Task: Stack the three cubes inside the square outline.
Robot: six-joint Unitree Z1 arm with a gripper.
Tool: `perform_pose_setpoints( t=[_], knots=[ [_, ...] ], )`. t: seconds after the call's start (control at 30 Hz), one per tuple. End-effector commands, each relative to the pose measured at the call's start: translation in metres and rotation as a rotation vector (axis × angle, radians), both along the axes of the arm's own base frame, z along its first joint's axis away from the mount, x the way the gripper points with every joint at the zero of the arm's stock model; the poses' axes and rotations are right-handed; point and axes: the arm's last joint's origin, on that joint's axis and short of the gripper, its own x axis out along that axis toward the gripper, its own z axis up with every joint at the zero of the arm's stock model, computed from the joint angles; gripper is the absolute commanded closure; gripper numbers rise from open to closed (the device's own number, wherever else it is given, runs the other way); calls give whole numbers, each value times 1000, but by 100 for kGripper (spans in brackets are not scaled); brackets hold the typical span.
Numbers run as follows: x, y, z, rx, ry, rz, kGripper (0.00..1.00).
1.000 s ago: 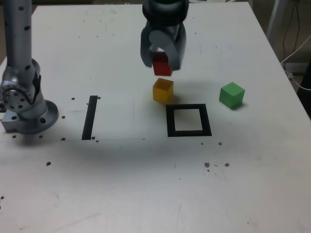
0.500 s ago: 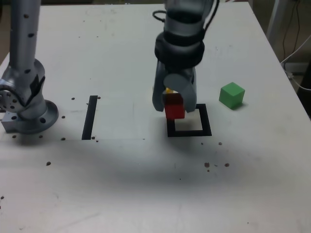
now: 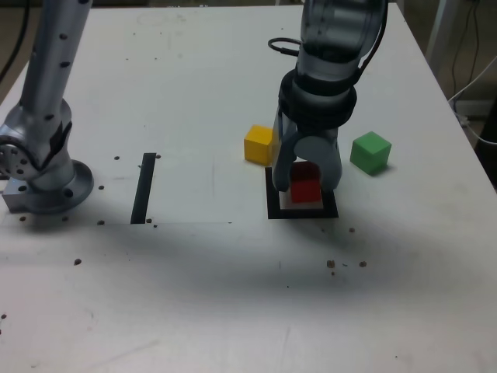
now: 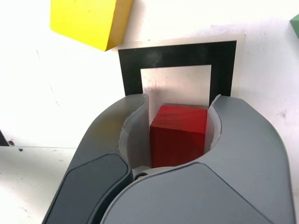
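Closed snugly on the red cube (image 3: 306, 186), the gripper (image 3: 307, 177) has only that block's width between its fingers, right over the square outline (image 3: 331, 203); from where I stand, the yellow cube (image 3: 258, 144) sits off its left, the green cube (image 3: 370, 153) off its right

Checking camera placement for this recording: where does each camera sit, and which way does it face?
Exterior view: off the arm, above the table, looking down across it; arm and gripper show.
Wrist view: on the wrist, looking past the gripper toward the table; only the gripper shows.
Shared: red cube, yellow cube, green cube, square outline.
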Motion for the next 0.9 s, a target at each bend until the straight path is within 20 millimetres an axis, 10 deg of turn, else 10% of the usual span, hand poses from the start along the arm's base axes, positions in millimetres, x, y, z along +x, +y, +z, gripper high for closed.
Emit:
perform_pose_setpoints(
  t=[0.0,0.5,0.87],
  knots=[
    [2,2,-4,7,12,6,81],
    [1,8,-16,24,67,16,73],
    [-2,7,-13,-1,90,9,6]
  ],
)
